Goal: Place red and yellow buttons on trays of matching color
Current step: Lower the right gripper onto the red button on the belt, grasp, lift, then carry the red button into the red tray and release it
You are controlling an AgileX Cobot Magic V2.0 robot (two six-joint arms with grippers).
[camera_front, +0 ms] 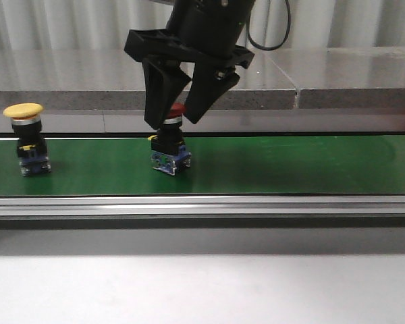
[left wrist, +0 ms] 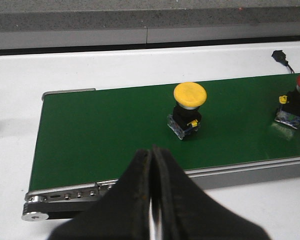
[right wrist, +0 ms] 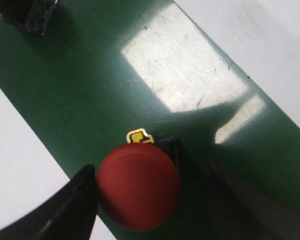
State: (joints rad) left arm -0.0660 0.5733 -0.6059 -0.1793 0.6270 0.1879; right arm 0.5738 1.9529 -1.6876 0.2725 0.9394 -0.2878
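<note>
Buttons number two on the green conveyor belt (camera_front: pixel 270 165): one red button (camera_front: pixel 170 150) and one yellow button (camera_front: pixel 28 138). Only the edge of a red tray shows, at the far right of the front view, so nothing can be said of its contents.

In the front view the red button stands upright near the belt's middle, and the yellow button stands upright well apart from it at 9 o'clock, well short of the belt's left end. Each has a mushroom cap, a black body and a clear blue-tinted base with a small yellow tab.

Right gripper (camera_front: pixel 174 120) hangs directly over the red button with its two dark fingers spread wide, one on each side of the red cap. In the right wrist view the cap (right wrist: pixel 139 186) sits between the fingers (right wrist: pixel 72 210), and a gap shows on the far side; whether the near finger touches the cap cannot be told.

Left gripper (left wrist: pixel 152 200) has its two black fingers pressed together with nothing between them. In the left wrist view it sits off the belt's near edge, with the yellow button (left wrist: pixel 187 109) beyond it on the belt and the red one (left wrist: pixel 295 104) farther along.

A grey stone ledge (camera_front: pixel 337 77) runs behind the belt.
</note>
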